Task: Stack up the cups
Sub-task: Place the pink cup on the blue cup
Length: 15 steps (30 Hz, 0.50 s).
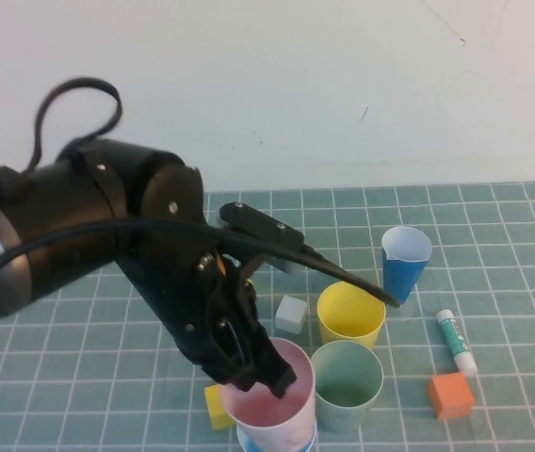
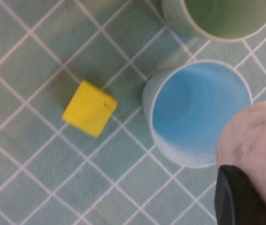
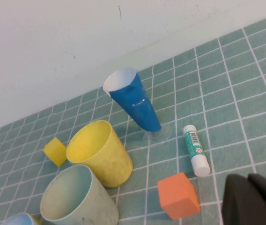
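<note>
**Left gripper holding the pink cup over the light blue cup**

Left gripper [image 1: 266, 377]: well above the near edge of the green grid mat [image 1: 494, 282], black fingers [image 1: 282, 379] closed across the rim of the pink cup [image 1: 272, 400]. Pink cup: wide, round, thin-walled, tapered, mouth upward, pale rose inside. Directly beneath the fingers, the light blue cup [image 2: 196, 112]: upright, open mouth showing a bright blue interior and a pale, thin rim; in the left wrist view the pink cup's wall overlaps its rim on one side. The pink cup is not yet inside but hangs above.

Just beside the fingers on the robot's right, the pale green cup [image 1: 346, 384]: upright, same shape and size, muted mint inside and out. Beyond it, farther from the fingers, the yellow cup [image 1: 350, 315]: upright, bright lemon, close by the green one.

Small yellow cube [image 2: 89, 108]: on the mat just to the robot's left of the blue cup, apart from it. White cube [image 1: 291, 314]: beyond the fingers, beside the yellow cup. Dark blue paper cone cup [image 1: 406, 262], glue stick [image 1: 457, 341] and orange cube [image 1: 451, 395]: well off to the right.

Right gripper [image 3: 252, 199]: only a dark tip seen at the corner of its own wrist view, above the mat near the orange cube; fingers shut.
</note>
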Available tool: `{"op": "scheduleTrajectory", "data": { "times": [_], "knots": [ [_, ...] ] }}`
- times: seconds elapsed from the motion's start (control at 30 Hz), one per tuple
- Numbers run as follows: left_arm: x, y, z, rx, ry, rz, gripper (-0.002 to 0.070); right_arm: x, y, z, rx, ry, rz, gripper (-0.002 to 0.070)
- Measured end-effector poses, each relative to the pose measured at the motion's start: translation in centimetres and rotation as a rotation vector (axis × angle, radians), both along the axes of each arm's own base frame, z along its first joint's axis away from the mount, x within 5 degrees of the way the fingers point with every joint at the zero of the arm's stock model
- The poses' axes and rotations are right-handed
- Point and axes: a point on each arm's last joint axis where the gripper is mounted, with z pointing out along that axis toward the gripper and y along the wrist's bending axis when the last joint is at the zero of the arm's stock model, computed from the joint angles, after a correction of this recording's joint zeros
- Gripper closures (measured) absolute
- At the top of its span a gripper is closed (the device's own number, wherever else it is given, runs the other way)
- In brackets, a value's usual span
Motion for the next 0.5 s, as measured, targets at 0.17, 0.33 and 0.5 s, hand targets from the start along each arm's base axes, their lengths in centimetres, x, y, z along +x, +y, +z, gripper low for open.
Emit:
{"op": "scheduleTrajectory", "data": {
  "times": [0.17,0.33,0.5],
  "knots": [
    [-0.1,-1.1,-0.7,-0.013,-0.033,-0.022,0.0669,0.0,0.0,0.0,-0.002,0.0,0.001,0.0679],
    [0.5,-1.3,-1.9,0.026,-0.027,-0.027,0.0669,0.0,0.0,0.0,-0.002,0.0,0.001,0.0679],
    [1.3,-1.4,-3.5,0.085,-0.02,-0.015,0.0669,0.0,0.0,0.0,-0.002,0.0,0.001,0.0679]
  ]
}}
